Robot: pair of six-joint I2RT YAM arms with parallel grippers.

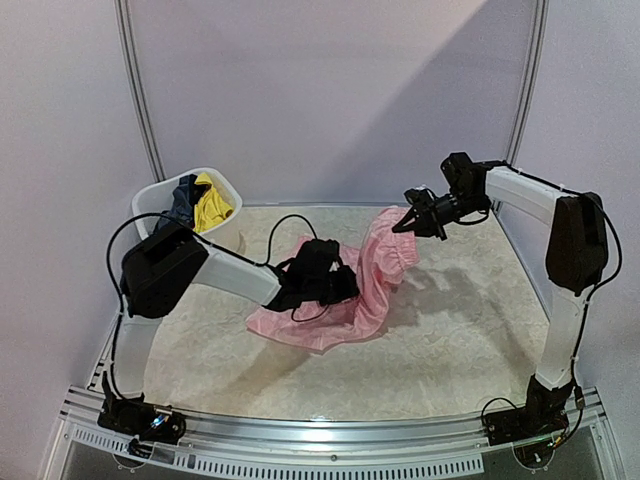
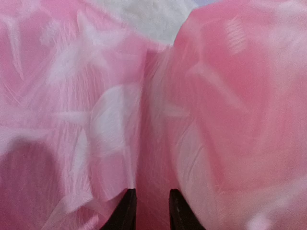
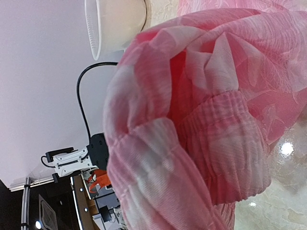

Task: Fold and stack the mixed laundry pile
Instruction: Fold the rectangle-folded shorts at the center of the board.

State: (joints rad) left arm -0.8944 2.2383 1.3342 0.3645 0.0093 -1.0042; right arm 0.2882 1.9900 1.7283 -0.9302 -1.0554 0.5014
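A thin pink ruffled piece [image 1: 375, 290] lies bunched in the middle of the table, its far edge lifted. My right gripper [image 1: 404, 226] is shut on that raised edge; in the right wrist view the pink cloth [image 3: 201, 120] hangs over the fingers and hides them. My left gripper [image 1: 345, 285] is moving fast, low over the middle of the same piece. In the left wrist view its black tips [image 2: 151, 191] stand slightly apart, with pink fabric [image 2: 216, 96] filling the frame behind them. A navy garment [image 1: 183, 200] and a yellow one [image 1: 212, 205] lie in the tub.
The white plastic tub [image 1: 228, 235] stands at the table's back left corner and also shows in the right wrist view [image 3: 120, 24]. The pale patterned tabletop [image 1: 470, 330] stretches to the right and front of the pink piece. Black cables loop from the left arm.
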